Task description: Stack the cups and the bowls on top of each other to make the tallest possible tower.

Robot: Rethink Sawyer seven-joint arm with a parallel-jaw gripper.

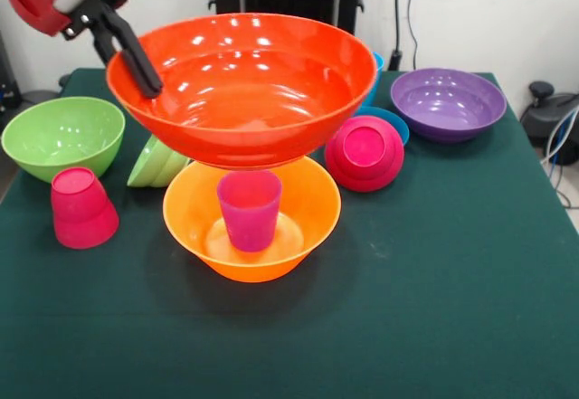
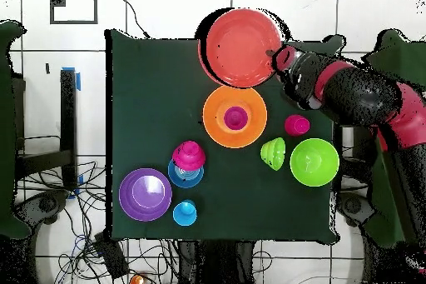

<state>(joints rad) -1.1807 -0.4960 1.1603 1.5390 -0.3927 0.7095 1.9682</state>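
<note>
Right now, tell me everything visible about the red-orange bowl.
The red-orange bowl is large, glossy, smooth plastic, wide-rimmed, mouth up and roughly level. It is lifted off the table, with the end effector gripping its rim on the side next to the arm. In the front view it hangs above the orange bowl, which holds an upright magenta cup.

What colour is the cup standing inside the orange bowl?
The cup is purple-magenta, standing upright in the orange bowl. The front view shows it best.
</note>
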